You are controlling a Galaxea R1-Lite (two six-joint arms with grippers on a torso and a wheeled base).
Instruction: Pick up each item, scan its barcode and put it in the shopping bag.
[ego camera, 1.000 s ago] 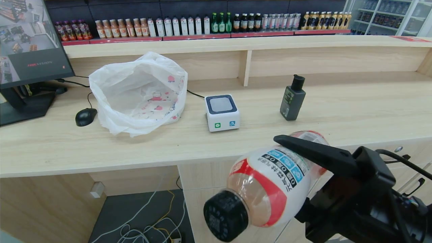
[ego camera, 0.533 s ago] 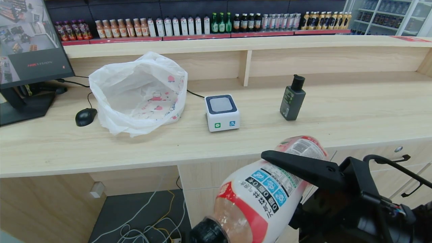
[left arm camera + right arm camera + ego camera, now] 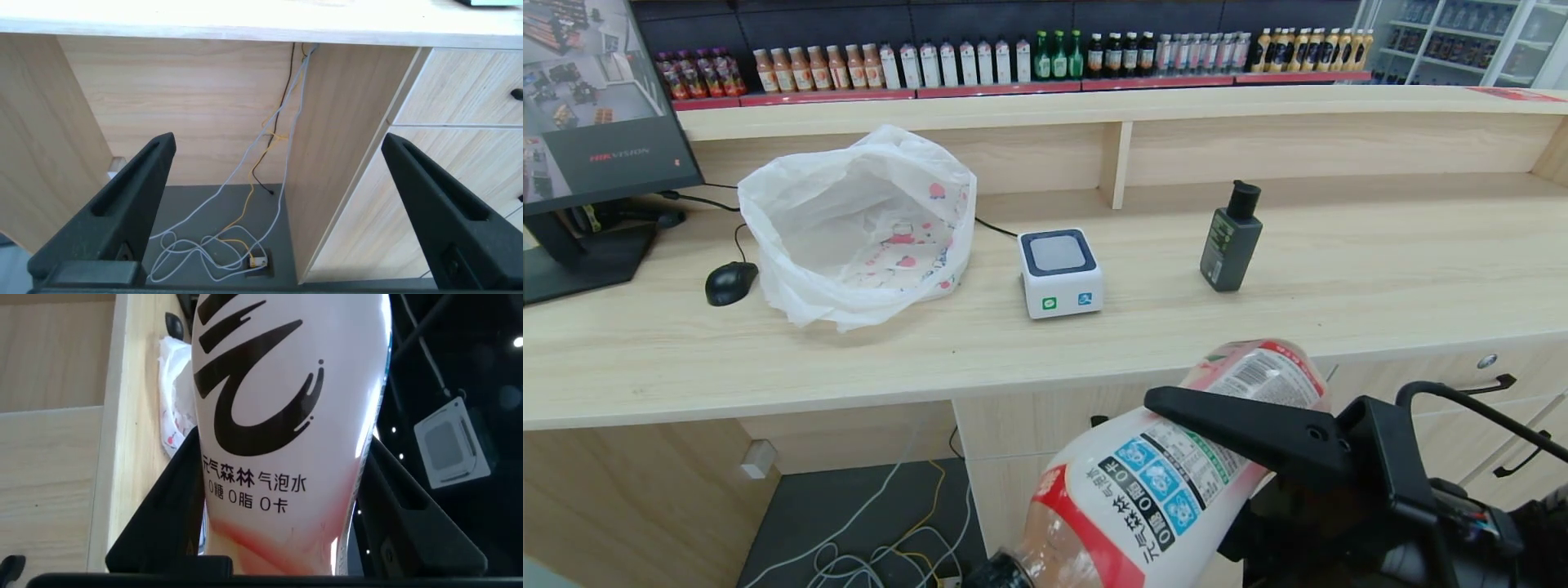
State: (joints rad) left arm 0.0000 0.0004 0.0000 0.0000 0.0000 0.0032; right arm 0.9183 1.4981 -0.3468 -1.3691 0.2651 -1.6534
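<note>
Lower and closer to the camera than a second ago, the right gripper has carried the drink bottle down, so its cap now slips off the bottom of the head view; nothing on the counter has shifted. The gripper is clamped on the bottle's body, which lies tilted, cap toward the robot, in front of the counter edge and above the height of its top. The left gripper is in front of the counter with its fingers spread wide and nothing between them.

On the counter, the scanner sits in the middle, the shopping bag to its left, mouth open and apparently with nothing in it, and a dark green bottle stands upright to the right, well apart from the scanner. A mouse lies just beside the bag.

Judging by this, the task is at an early stage: one item is in hand but not over the scanner, and the green bottle is untouched.

The right wrist view adds both fingers pressing the bottle's sides, where the head view gives one finger across its top. The left wrist view adds loose cables on the floor under the counter.
</note>
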